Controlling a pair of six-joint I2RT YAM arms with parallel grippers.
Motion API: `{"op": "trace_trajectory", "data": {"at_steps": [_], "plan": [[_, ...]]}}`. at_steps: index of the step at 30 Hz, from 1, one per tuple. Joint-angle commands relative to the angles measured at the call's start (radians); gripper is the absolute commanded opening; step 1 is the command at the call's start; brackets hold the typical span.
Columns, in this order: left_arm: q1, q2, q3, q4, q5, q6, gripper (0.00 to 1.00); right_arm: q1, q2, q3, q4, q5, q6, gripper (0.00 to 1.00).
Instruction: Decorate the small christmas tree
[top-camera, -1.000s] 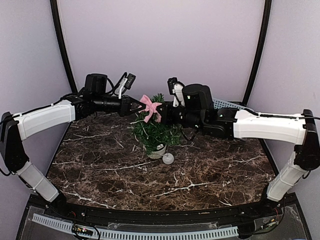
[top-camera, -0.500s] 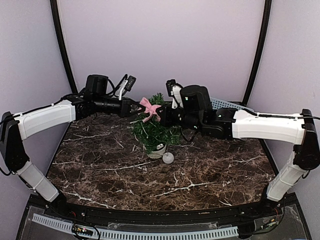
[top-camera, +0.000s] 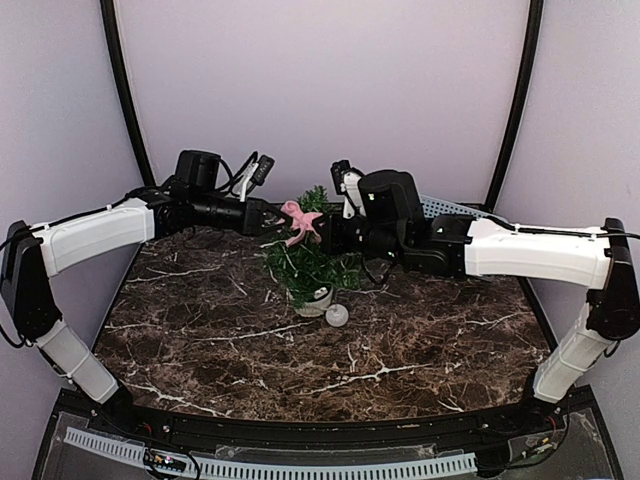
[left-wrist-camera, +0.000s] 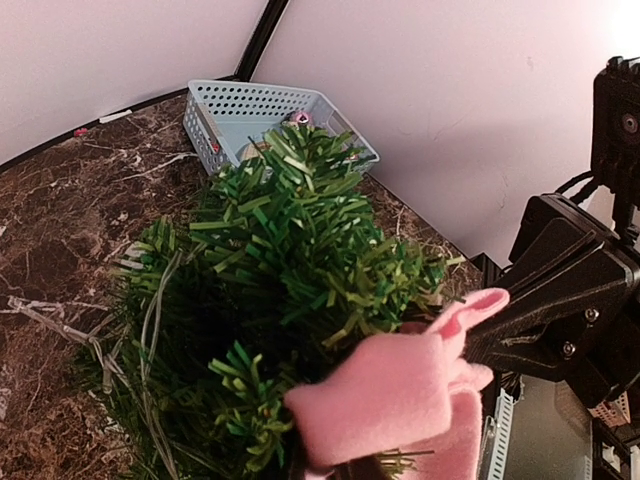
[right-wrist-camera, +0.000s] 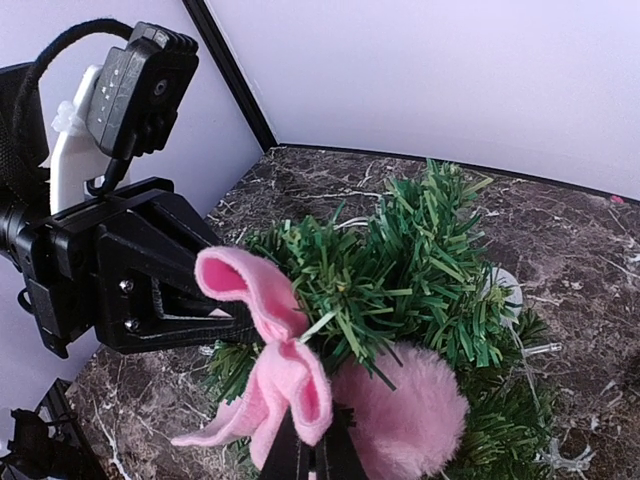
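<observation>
**Pink bow** (top-camera: 300, 222). Compared with a second ago it sits slightly lower and closer against the crown of the small christmas tree (top-camera: 305, 265). Both arms have come down slightly with it. My reading is that the bow is being seated on the top branches and the hand-off is not yet finished.

**Right pincer** (top-camera: 318, 232). The fingers are together and clamped on the bow's lower part, and from the wrist view the bow stands straight up out of the tips. The treetop lies just behind the tips and touches the bow. A pink pompom (right-wrist-camera: 400, 405) nestles in the branches just beside them.

**Left pincer** (top-camera: 274, 215). The tips are at the bow's upper loop, coming in from the tree's left side. I cannot tell whether they are nipping the loop or have let go. The foliage lies just ahead of the tips and below them.

**Tree.** It stands upright in a white pot (top-camera: 318, 300) toward the back middle of the desk (top-camera: 250, 350). It is between the two pincers, with its crown at their level. A white ball (top-camera: 337, 316) rests just beside the pot, and a basket (left-wrist-camera: 255, 110) stands beyond.
</observation>
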Motion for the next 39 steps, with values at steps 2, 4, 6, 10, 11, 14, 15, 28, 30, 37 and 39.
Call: {"op": "trace_trajectory", "data": {"at_steps": [2, 4, 6, 10, 11, 14, 15, 28, 30, 37, 39], "plan": [[0.012, 0.000, 0.032, -0.041, 0.021, -0.024, 0.15, 0.006, -0.006, 0.027, -0.013, 0.020, -0.002, 0.00], [0.012, -0.009, 0.034, -0.035, 0.026, -0.028, 0.22, 0.006, -0.019, 0.027, -0.009, 0.019, -0.004, 0.00], [0.012, -0.025, 0.034, -0.028, 0.020, -0.029, 0.32, 0.007, -0.031, 0.029, -0.006, 0.016, -0.006, 0.03], [0.012, -0.065, 0.022, -0.012, -0.008, -0.027, 0.56, 0.006, -0.060, 0.018, 0.007, 0.010, -0.013, 0.14], [0.012, -0.072, 0.016, -0.009, -0.016, -0.026, 0.64, 0.006, -0.070, 0.013, 0.012, 0.011, -0.019, 0.18], [0.012, -0.104, 0.001, -0.004, -0.026, -0.022, 0.74, 0.006, -0.096, 0.007, 0.017, 0.033, -0.042, 0.31], [0.012, -0.114, 0.000, -0.005, -0.028, -0.021, 0.75, 0.006, -0.103, 0.007, 0.016, 0.040, -0.048, 0.35], [0.012, -0.345, -0.237, 0.148, -0.280, -0.178, 0.86, -0.147, -0.242, -0.152, 0.067, -0.014, 0.054, 0.59], [0.013, -0.396, -0.329, 0.202, -0.351, -0.262, 0.86, -0.194, -0.264, -0.203, 0.075, -0.042, 0.087, 0.59], [0.012, -0.481, -0.624, 0.343, -0.451, -0.496, 0.86, -0.349, -0.255, -0.355, 0.162, -0.197, 0.189, 0.58], [0.012, -0.479, -0.662, 0.358, -0.441, -0.520, 0.86, -0.377, -0.239, -0.381, 0.164, -0.202, 0.187, 0.58]]}}
